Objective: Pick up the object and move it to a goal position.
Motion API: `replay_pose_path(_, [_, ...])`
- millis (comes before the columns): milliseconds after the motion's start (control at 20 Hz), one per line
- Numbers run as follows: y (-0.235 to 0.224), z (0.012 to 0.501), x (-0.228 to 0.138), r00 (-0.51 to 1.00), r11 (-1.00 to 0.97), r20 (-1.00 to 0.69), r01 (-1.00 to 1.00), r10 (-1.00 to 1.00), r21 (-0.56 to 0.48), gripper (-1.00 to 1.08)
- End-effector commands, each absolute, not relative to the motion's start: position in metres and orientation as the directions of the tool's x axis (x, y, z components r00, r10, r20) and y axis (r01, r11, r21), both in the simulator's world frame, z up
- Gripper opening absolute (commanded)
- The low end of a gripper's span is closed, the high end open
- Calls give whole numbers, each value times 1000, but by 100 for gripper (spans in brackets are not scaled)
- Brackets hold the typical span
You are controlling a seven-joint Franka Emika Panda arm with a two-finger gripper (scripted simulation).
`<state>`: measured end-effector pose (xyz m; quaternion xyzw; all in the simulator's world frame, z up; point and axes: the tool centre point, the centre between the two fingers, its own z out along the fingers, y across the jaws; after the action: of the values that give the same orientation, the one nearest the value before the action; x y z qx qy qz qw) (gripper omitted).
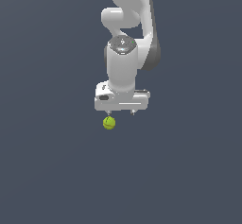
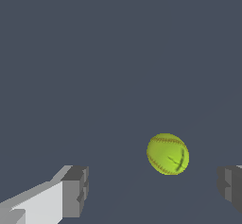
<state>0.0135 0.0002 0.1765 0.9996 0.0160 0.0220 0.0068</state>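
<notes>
The object is a small yellow-green ball [image 1: 109,123] with thin reddish seam lines, lying on the dark grey floor. In the exterior view it sits just below the white gripper [image 1: 121,112], under its finger on the exterior view's left. The gripper is open and empty, its two short fingertips wide apart. In the wrist view the ball [image 2: 168,154] lies ahead of the gripper [image 2: 153,190], between the lines of the two grey fingertips [image 2: 75,191], nearer the one at the picture's edge. The gripper does not touch the ball.
The white Panda arm [image 1: 127,38] rises behind the gripper. A plain dark grey floor [image 1: 47,171] surrounds the ball. No goal marker shows.
</notes>
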Motion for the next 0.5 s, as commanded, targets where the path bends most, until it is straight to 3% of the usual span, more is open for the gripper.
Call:
replay_pose_path(0, [0, 177, 13, 999, -999, 44, 32, 32, 14, 100])
replay_pose_path(450, [20, 193, 20, 995, -998, 74, 68, 67, -12, 100])
